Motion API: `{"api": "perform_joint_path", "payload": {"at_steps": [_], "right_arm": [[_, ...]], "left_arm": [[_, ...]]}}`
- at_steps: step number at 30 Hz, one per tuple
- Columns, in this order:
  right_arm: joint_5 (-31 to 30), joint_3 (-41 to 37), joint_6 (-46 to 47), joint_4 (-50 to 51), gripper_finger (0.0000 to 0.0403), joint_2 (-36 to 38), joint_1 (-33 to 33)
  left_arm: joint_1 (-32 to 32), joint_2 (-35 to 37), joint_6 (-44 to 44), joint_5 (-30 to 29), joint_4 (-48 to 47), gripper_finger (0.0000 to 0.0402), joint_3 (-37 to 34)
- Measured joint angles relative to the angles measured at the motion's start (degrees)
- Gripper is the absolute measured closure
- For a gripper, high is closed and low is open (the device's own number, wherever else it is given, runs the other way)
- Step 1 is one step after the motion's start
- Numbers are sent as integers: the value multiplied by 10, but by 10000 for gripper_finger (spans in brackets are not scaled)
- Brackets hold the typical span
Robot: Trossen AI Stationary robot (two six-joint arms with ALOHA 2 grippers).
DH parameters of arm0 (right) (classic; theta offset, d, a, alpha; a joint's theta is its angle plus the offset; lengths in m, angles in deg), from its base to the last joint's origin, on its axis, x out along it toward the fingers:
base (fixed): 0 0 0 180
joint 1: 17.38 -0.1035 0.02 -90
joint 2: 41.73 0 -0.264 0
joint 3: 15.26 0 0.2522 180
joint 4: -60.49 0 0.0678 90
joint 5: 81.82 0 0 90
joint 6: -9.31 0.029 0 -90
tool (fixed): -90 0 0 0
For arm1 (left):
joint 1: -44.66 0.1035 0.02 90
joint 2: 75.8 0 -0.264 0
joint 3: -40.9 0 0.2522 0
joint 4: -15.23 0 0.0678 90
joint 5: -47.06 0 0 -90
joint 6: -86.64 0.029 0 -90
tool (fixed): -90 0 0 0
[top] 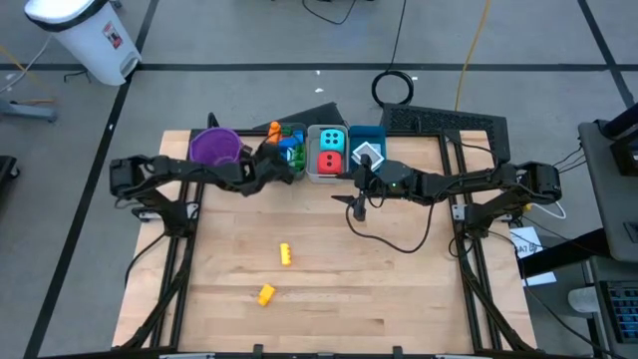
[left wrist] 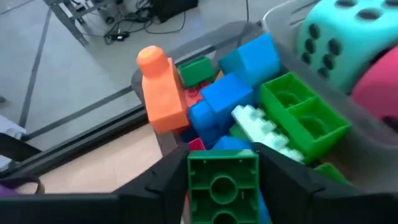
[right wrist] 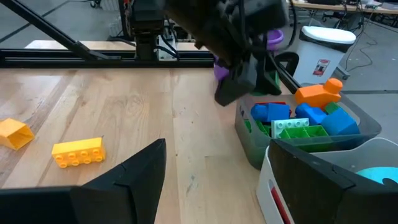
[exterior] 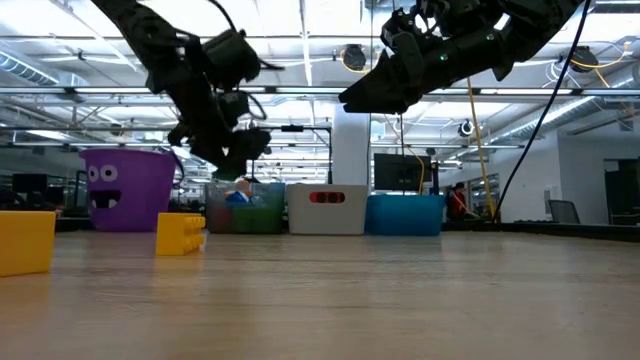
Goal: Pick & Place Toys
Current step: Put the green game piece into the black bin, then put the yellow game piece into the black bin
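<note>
Pale wooden worktop [top: 399, 289], left to right: left pincer [left wrist: 224, 171] clamped on the flat sides of a green brick [left wrist: 222, 180] over the grey bin [right wrist: 249, 146]. Light, rigid, slick plastic, best pinched across flat sides like the 2 yellow bricks [top: 285, 254] lying loose mid-worktop; right pincer [right wrist: 214, 165] spread wide, holding nothing.

The surface [top: 379, 289] lies open across its front and middle, broken only by two yellow bricks [top: 285, 254]. The purple bucket [top: 214, 147] and three bins [top: 329, 153] crowd the far edge.
</note>
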Motion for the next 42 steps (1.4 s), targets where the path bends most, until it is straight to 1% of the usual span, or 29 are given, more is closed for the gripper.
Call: {"api": "perform_joint_path", "payload": {"at_steps": [3, 6, 9, 12, 15, 20, 23, 25, 28, 32, 35, 38, 42], "right_arm": [[0, 0, -1, 0, 147, 0, 0], [0, 0, -1, 0, 147, 0, 0], [0, 0, -1, 0, 147, 0, 0], [0, 0, -1, 0, 147, 0, 0], [0, 0, -1, 0, 147, 0, 0], [0, 0, -1, 1, 147, 0, 0], [0, 0, -1, 1, 147, 0, 0], [0, 0, -1, 3, 147, 0, 0], [0, 0, -1, 5, 147, 0, 0], [0, 0, -1, 4, 147, 0, 0], [0, 0, -1, 5, 147, 0, 0], [0, 0, -1, 4, 147, 0, 0], [0, 0, -1, 5, 147, 0, 0]], "left_arm": [[20, -19, 14, 18, 19, 188, 0], [29, -25, 14, 20, 33, 158, 0], [31, -25, 20, 28, 37, 135, 0], [29, -24, 48, 30, 47, 119, 0], [20, -24, 70, 42, 56, 107, 0], [-9, -8, 78, 95, 63, 97, 0], [-30, 14, 78, 142, 55, 98, 0], [-46, 28, 73, 183, 57, 101, 0], [-73, 41, 46, 250, 56, 106, 0], [-115, 39, 1, 342, 49, 112, 0], [-157, 31, -43, 396, 28, 117, 0], [-206, 31, -119, 422, -7, 115, 0], [-268, 31, -213, 420, -45, 111, 0]]}}
